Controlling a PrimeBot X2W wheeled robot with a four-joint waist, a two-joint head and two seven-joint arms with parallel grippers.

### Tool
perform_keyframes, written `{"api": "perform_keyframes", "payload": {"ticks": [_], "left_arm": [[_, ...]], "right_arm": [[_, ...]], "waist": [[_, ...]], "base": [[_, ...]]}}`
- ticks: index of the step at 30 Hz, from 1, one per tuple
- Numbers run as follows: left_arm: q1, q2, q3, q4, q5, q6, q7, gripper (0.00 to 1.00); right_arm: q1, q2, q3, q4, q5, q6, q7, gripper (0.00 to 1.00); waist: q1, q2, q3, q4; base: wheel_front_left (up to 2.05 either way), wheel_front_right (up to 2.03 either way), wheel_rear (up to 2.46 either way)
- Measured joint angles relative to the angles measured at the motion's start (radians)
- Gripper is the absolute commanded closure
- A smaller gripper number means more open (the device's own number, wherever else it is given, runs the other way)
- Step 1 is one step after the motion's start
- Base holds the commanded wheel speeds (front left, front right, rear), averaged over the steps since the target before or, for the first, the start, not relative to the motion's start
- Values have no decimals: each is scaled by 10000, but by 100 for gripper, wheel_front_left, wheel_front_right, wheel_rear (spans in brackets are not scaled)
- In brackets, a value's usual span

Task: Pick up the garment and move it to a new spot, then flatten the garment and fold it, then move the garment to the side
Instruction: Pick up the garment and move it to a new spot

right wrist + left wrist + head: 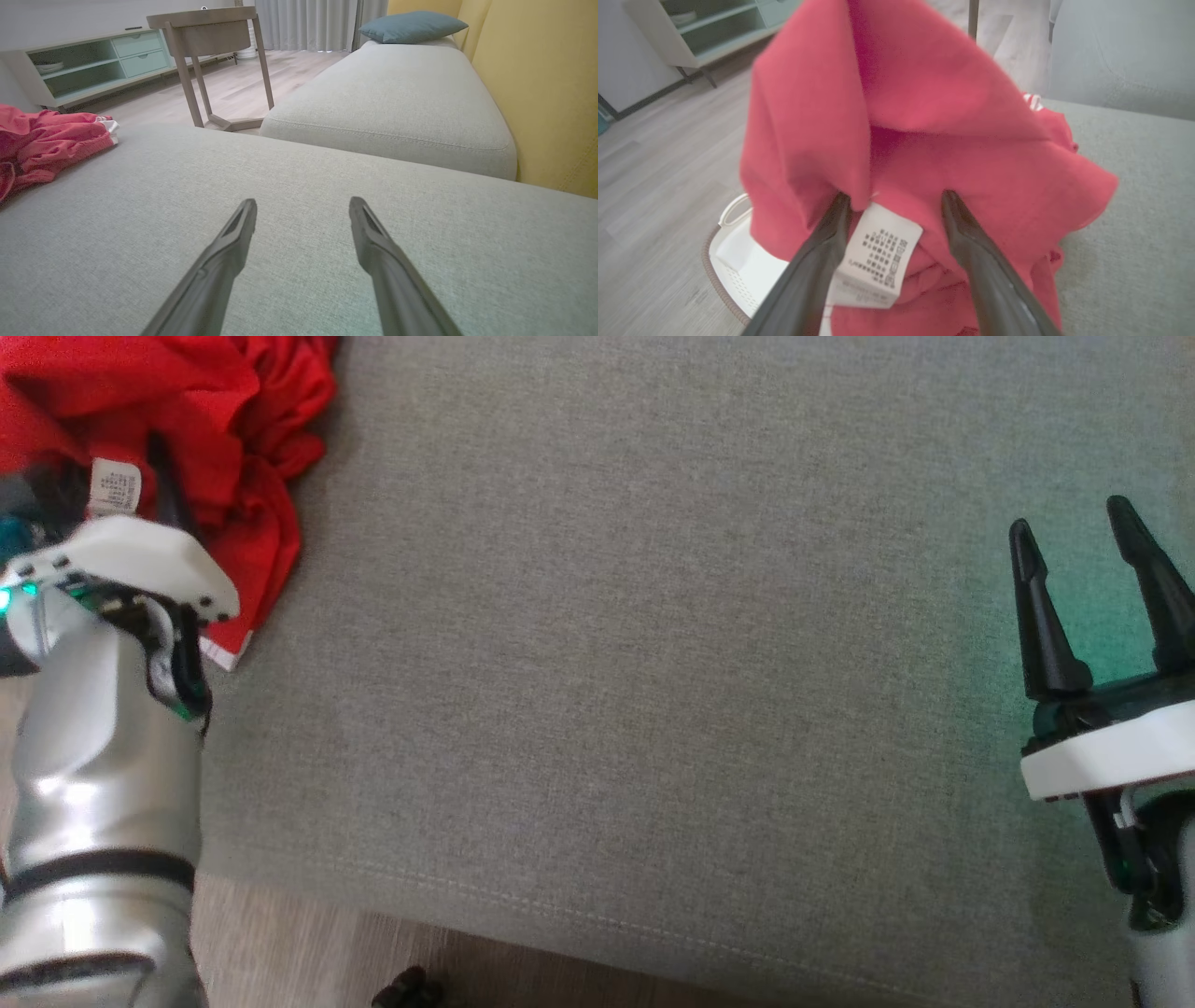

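Observation:
The garment [233,420] is a crumpled red piece with a white care label [114,485], heaped at the far left corner of the grey sofa cushion [653,663]. In the left wrist view my left gripper [896,198] is open, its fingertips [840,200] against the red garment [924,93], with the label [878,252] hanging between the two fingers. My right gripper [1069,518] stands open above the cushion's right part, nothing between its fingers. The right wrist view shows it [302,201] over bare fabric, with the garment [46,140] far off to the left.
The cushion's front edge [560,915] drops to wooden floor, where a small dark object [411,989] lies. A white basket-like thing [733,261] sits on the floor under the garment's side. A second cushion [397,102], yellow backrest [537,93], side table [210,28] and sideboard [93,60] stand beyond.

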Motion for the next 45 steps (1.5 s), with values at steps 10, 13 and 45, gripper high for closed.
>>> {"api": "perform_keyframes", "payload": {"ticks": [10,13,45], "left_arm": [[-1586,190,-29,2431,-276,-525,1557,100],[-1659,330,-169,2445,-245,-548,1014,100],[3466,-731,-2349,-7016,268,-510,548,100]], "right_arm": [[-67,-113,-33,-12,50,2,75,0],[-158,-92,-33,33,92,2,69,0],[1110,1384,-77,838,90,2,-589,0]], "waist": [[0,0,236,-71],[0,0,96,-82],[0,1,-2971,-2262]], "base": [[0,0,0],[0,0,0],[0,0,0]]}}
